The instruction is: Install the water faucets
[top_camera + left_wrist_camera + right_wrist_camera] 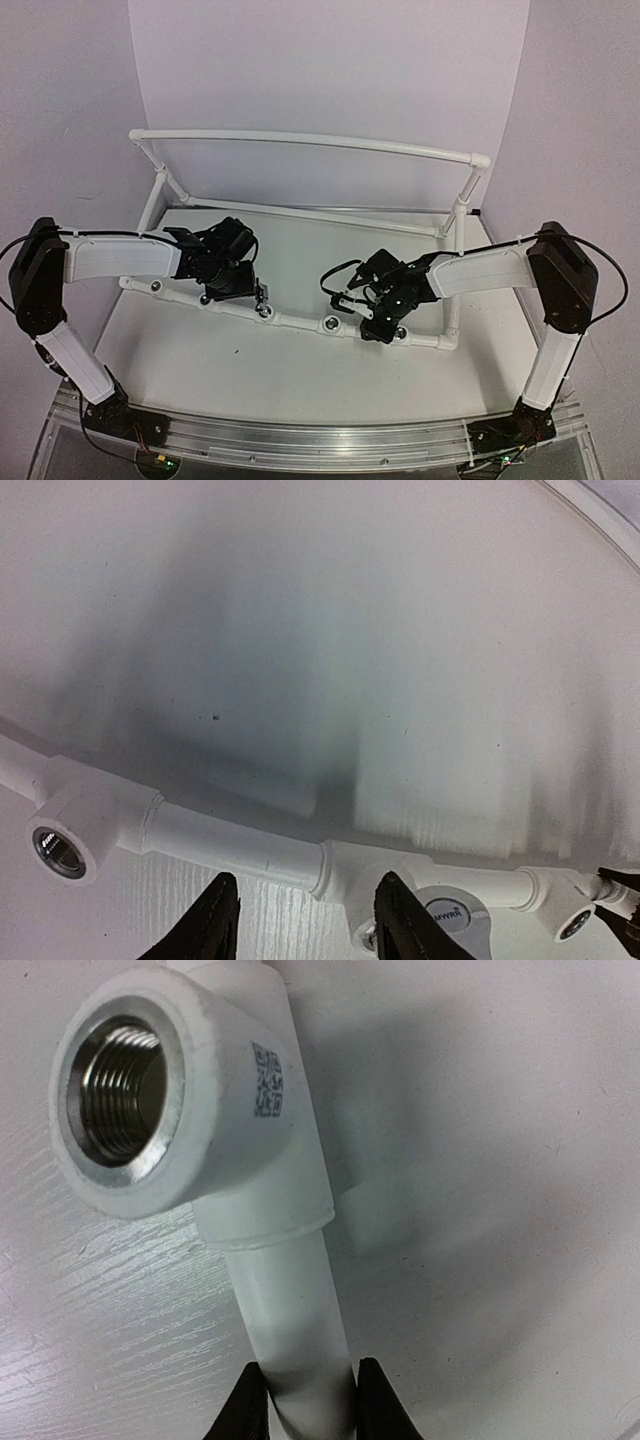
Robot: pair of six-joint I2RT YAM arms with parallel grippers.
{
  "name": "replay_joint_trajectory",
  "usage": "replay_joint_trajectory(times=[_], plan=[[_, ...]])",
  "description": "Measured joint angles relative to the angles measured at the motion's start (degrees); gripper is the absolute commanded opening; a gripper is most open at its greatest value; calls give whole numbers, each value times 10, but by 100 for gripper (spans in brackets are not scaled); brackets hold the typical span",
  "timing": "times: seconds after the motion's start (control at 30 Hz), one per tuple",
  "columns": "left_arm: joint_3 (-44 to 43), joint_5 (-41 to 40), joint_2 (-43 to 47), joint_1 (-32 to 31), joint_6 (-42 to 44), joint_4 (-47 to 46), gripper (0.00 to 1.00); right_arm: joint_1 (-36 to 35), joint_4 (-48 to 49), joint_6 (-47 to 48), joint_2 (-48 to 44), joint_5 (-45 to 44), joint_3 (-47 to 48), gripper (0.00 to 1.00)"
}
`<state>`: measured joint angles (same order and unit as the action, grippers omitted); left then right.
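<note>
The white pipe frame lies on the table, with round threaded sockets along its front pipe. My left gripper is open over one tee; its fingers stand wide apart and hold nothing. A small faucet sits at that tee. In the left wrist view its round grey cap marked MWRR shows beside my right-hand finger, and most of the faucet is hidden. My right gripper is shut on the front pipe, just behind an empty threaded socket.
Another empty socket sits to the left on the front pipe, and one to the right near my right gripper's fingertips. The frame's back rail stands raised at the far side. White walls close in on the table.
</note>
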<state>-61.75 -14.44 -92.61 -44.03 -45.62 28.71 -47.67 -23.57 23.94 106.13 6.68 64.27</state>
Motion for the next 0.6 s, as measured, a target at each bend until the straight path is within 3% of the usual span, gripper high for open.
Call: replay_joint_trajectory(times=[0.6], plan=[[-73,93,-54,1,134,-31,22,0,0,0,0,0,0,10]])
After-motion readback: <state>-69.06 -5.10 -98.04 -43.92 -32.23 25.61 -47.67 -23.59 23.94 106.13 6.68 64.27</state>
